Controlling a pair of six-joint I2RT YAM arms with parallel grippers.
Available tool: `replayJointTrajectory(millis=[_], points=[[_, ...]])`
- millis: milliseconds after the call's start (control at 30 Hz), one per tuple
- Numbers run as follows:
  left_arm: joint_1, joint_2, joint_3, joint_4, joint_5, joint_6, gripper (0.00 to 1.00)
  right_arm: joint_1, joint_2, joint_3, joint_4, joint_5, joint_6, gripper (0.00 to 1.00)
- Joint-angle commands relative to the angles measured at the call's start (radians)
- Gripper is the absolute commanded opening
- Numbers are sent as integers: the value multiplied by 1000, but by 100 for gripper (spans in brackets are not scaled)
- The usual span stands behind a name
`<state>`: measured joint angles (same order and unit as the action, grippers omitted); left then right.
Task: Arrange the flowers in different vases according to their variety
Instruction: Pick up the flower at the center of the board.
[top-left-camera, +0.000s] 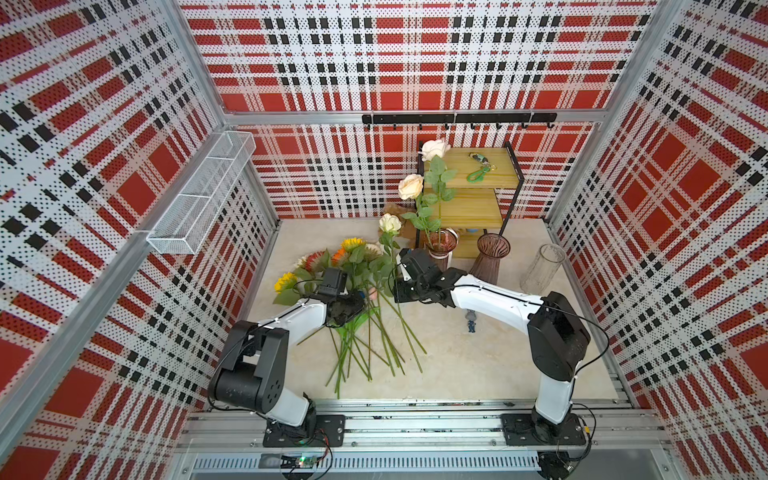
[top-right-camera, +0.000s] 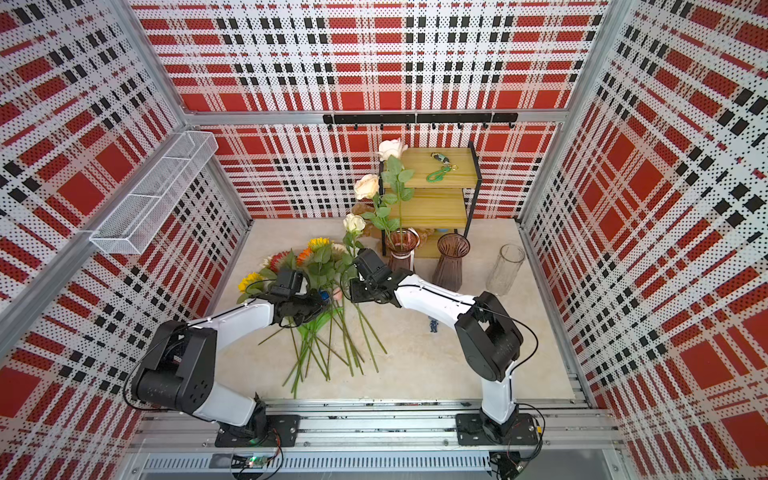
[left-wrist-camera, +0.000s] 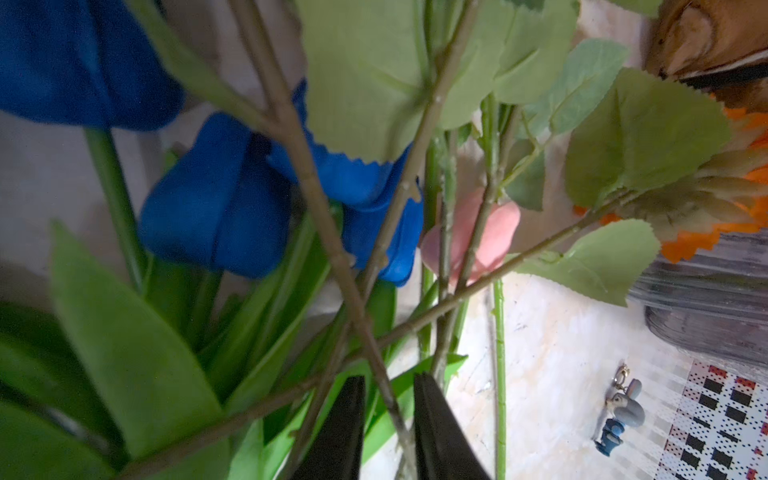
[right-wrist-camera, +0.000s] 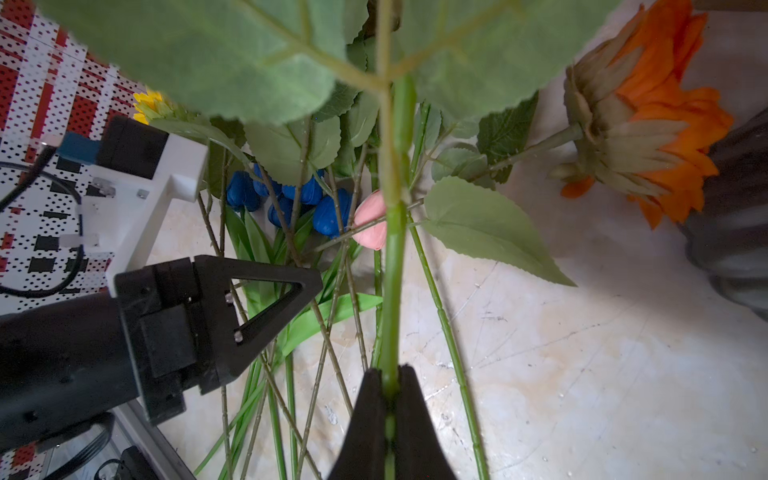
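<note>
Several flowers lie in a heap on the table, among them sunflowers (top-left-camera: 352, 243), blue tulips (left-wrist-camera: 216, 208) and a pink tulip (right-wrist-camera: 370, 228). Two cream roses (top-left-camera: 410, 186) stand in the left ribbed purple vase (top-left-camera: 442, 245). A second ribbed vase (top-left-camera: 492, 253) and a clear cylinder vase (top-left-camera: 542, 268) are empty. My right gripper (right-wrist-camera: 390, 370) is shut on the green stem of a white rose (top-left-camera: 390, 223), which stands nearly upright over the heap. My left gripper (left-wrist-camera: 388, 378) is low in the heap, its jaws narrowly open with a brownish stem between them.
A wooden shelf rack (top-left-camera: 478, 178) stands behind the vases with a green keychain (top-left-camera: 478, 172) on top. A small figurine (top-left-camera: 471, 322) lies on the table under my right arm. A white wire basket (top-left-camera: 199, 199) hangs on the left wall.
</note>
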<state>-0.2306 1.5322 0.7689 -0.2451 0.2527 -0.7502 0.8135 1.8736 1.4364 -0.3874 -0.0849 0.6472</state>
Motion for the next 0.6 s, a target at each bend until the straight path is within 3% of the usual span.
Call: replayJointTrajectory(millis=[0, 167, 367, 567], points=[[0, 16, -4, 35, 3, 10, 23, 4, -37, 6, -10, 15, -12, 0], [12, 30, 9, 39, 5, 19, 15, 5, -50, 11, -11, 16, -22, 0], [21, 49, 15, 51, 12, 29, 14, 6, -57, 15, -19, 17, -27, 0], [22, 46, 23, 52, 22, 30, 2, 13, -77, 9, -14, 23, -35, 0]])
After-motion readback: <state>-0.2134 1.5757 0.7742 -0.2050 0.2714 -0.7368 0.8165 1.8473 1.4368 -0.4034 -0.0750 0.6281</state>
